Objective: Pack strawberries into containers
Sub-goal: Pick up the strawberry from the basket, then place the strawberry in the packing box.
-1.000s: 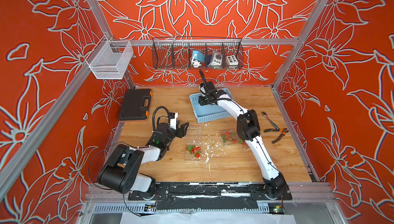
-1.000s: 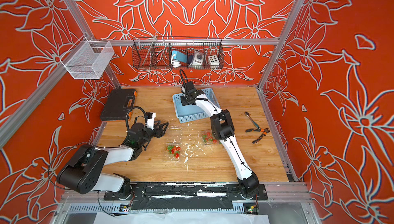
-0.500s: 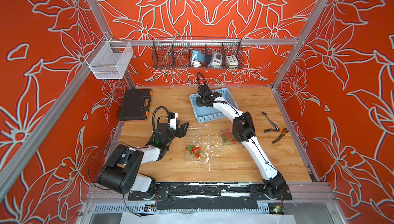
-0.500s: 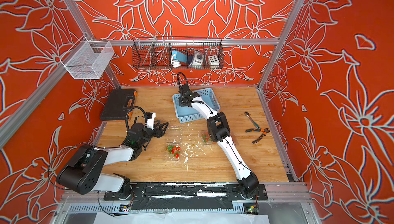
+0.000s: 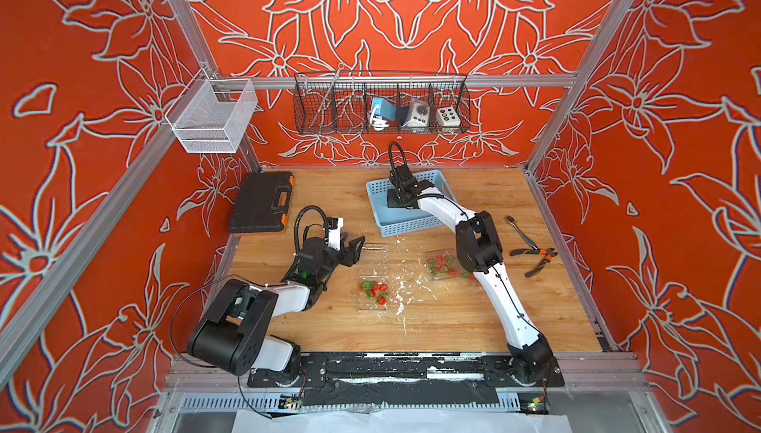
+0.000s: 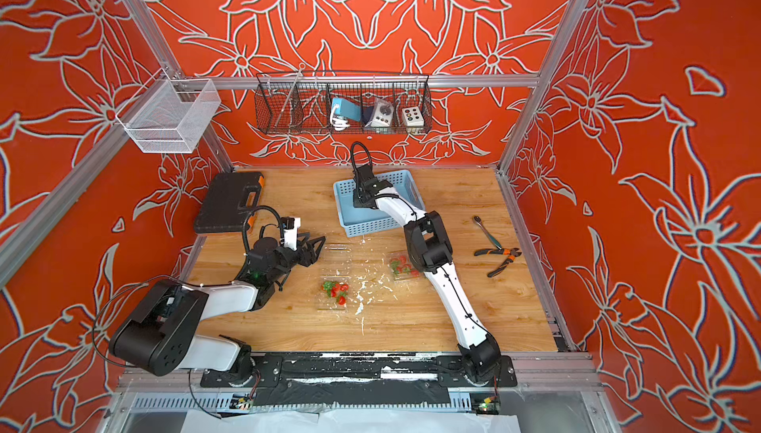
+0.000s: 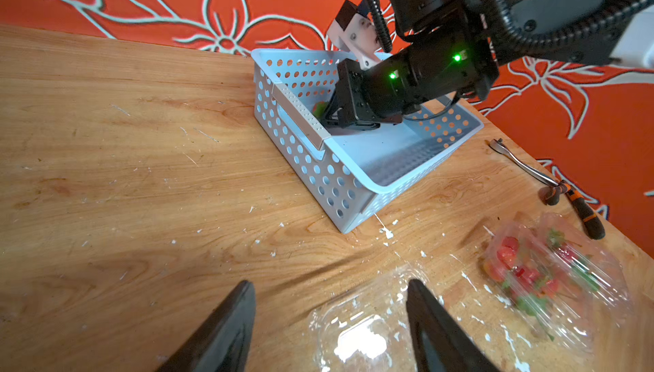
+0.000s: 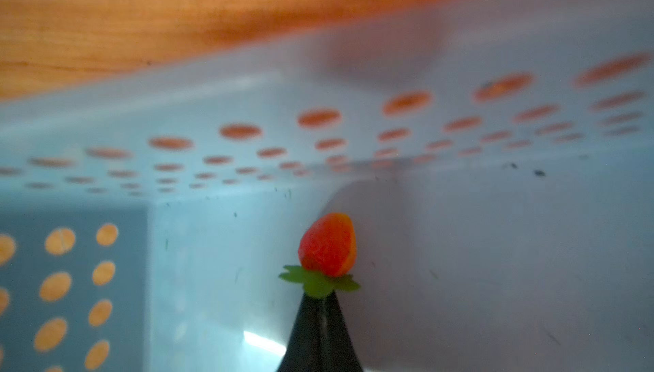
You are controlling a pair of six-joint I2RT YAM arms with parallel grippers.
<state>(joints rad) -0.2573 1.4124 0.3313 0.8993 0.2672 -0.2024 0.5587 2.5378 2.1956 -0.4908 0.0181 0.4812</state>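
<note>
Strawberry: one strawberry point(image 8: 327, 242) is inside the blue basket point(image 7: 354, 175), caught by its green cap.
Right gripper: we see the right gripper point(image 8: 320, 301) closed tight on that cap.
Done: one container point(image 5: 372, 293) and a second container point(image 5: 442, 264) on the desk point(image 5: 453, 319) hold berries.
To do: the third container point(image 7: 357, 331) looks empty to us.
Left gripper: the left gripper point(image 7: 329, 283) hangs spread open by it, holding nothing.

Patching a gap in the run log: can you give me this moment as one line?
right gripper: shut on strawberry cap, inside blue basket | left gripper: open, near empty container | step: picking berry
</note>
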